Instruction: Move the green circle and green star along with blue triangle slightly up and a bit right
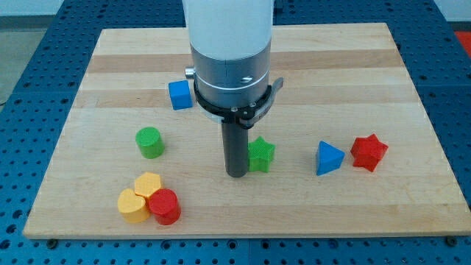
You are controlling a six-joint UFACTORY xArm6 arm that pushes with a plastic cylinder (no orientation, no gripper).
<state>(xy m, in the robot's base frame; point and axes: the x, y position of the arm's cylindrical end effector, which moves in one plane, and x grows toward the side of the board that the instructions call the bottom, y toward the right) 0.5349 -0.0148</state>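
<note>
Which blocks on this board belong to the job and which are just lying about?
Part of the job:
green circle
green star, just right of my tip
blue triangle

Just lying about:
blue cube
red star
yellow heart and yellow hexagon
red circle, touching the yellow blocks

White cylindrical arm housing at the view's top. Below it a grey metal collar with 1 small silver stud on its left side and small dark holes on its face. Black clamp ring beneath, with side tabs. Straight dark rod ending in my tip (236,174).
</note>
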